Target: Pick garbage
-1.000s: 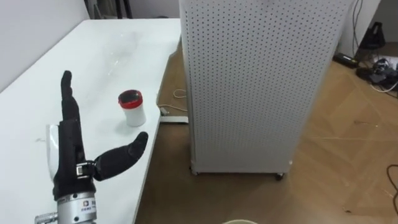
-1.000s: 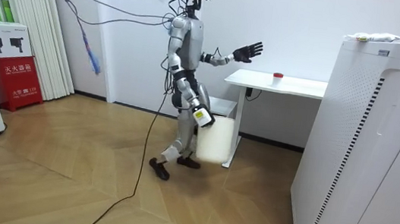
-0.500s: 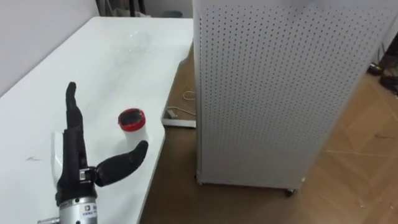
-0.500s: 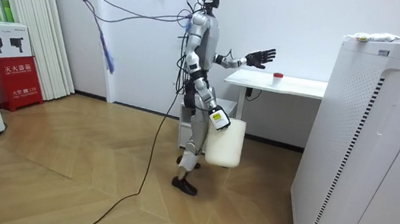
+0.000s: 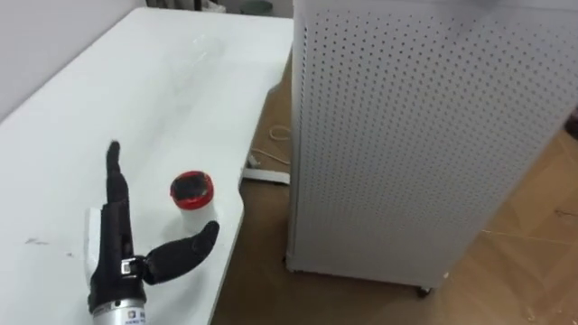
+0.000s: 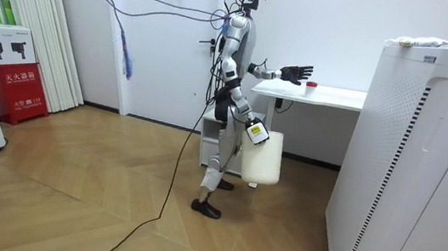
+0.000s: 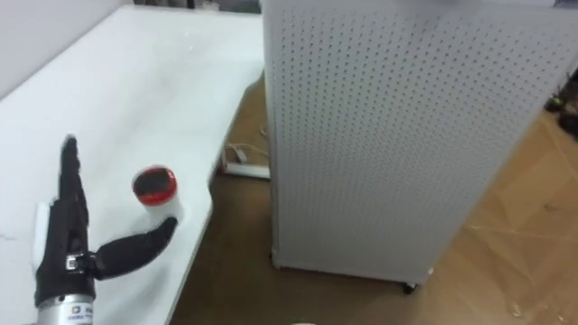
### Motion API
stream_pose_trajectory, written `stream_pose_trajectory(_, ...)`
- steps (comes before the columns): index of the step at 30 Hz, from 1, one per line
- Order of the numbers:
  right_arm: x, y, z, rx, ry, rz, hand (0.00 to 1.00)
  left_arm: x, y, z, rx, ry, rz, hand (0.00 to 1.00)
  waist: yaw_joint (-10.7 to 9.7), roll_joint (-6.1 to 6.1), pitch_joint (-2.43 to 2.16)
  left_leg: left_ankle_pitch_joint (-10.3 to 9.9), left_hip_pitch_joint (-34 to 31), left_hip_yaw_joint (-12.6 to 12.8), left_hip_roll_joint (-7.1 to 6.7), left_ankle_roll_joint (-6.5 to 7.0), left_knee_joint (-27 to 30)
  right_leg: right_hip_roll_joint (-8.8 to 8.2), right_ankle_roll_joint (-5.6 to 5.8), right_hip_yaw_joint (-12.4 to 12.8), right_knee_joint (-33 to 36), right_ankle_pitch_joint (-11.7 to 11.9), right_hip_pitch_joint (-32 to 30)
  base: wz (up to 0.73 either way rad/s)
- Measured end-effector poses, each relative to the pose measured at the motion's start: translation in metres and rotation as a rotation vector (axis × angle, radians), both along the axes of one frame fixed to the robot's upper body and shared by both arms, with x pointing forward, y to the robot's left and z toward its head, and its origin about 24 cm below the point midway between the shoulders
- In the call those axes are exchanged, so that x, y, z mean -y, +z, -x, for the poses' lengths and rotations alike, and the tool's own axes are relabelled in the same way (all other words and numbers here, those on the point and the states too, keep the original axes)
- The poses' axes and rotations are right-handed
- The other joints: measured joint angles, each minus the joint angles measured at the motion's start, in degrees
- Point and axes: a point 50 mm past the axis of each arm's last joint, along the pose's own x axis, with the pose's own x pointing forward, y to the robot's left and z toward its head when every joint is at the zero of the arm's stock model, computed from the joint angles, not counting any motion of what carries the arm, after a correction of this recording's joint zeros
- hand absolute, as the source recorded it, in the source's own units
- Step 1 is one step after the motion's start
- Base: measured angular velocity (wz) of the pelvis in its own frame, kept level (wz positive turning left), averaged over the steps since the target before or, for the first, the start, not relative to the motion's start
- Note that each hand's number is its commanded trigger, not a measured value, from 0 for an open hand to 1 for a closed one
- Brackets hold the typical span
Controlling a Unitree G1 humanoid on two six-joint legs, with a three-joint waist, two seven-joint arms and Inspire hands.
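Observation:
A small white cup with a red lid [image 5: 192, 191] [image 7: 155, 190] stands near the front edge of the white table [image 5: 135, 81]. My left hand [image 5: 117, 242] [image 7: 68, 236] hovers open over the table just short of the cup, fingers straight, thumb spread toward the cup's base, holding nothing. In the room view I stand at the table's end with that hand [image 6: 297, 70] stretched toward the cup [image 6: 311, 85]. My right hand [image 6: 252, 131] hangs at my side, and a white bin [image 6: 262, 160] hangs from it.
A tall white perforated cabinet [image 5: 424, 135] [image 6: 424, 167] stands right of the table, with a strip of wooden floor between them. The table's white foot and a cable [image 5: 266, 171] lie on the floor by the table's edge. A wall runs along the table's left side.
I have stepped closer to the table, and the views shifted with me. My left hand, still open, now reaches over the table and sits nearer the cup.

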Motion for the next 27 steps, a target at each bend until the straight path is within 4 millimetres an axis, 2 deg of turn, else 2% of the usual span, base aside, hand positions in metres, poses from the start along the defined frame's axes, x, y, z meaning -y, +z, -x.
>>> stream_pose_trajectory(3, -0.002, 0.002, -0.003, 0.011, 0.023, -0.006, 1.0, -0.001, -0.007, 0.001, -0.03, 0.01, 0.022, 0.0, -0.9, 0.26, -0.03, 0.02, 1.19, 0.0, 0.01, -0.01, -1.76, 0.22, 0.04, -0.26, -0.78, 0.01, 1.05, -0.02)
stream_pose_trajectory(9, -0.003, 0.0, -0.001, -0.005, 0.053, -0.002, 1.0, -0.004, -0.023, 0.005, -0.11, 0.038, 0.032, 0.0, -1.43, 0.31, -0.02, 0.11, 3.15, 0.05, 0.11, -0.16, -3.4, 0.73, 0.03, -0.41, -0.82, 0.01, 1.87, -0.06)
stream_pose_trajectory(11, -0.001, -0.001, 0.002, -0.023, 0.055, 0.013, 1.0, -0.008, -0.033, 0.008, -0.155, 0.061, 0.06, 0.0, -1.71, 0.35, -0.02, 0.11, 3.88, 0.02, 0.31, -0.16, -3.51, 0.67, 0.03, -1.7, -0.89, 0.01, 2.65, 0.0)
stream_pose_trajectory(14, -0.001, -0.002, 0.004, -0.032, 0.063, 0.016, 1.0, -0.012, -0.042, 0.011, -0.195, 0.097, 0.123, 0.0, -2.49, 0.24, 0.03, 0.11, 4.12, -0.1, 0.09, -0.17, -3.63, 0.64, 0.03, -2.17, -0.87, 0.01, 2.89, 0.01)
stream_pose_trajectory(27, -0.003, -0.005, 0.012, -0.064, 0.091, 0.006, 1.0, -0.009, -0.045, 0.012, -0.214, 0.087, 0.168, 0.0, -2.88, 0.08, -0.1, 0.12, 5.13, 0.06, 0.06, -0.15, -3.51, 0.29, 0.01, -2.32, -0.43, 0.02, 3.51, 0.0)
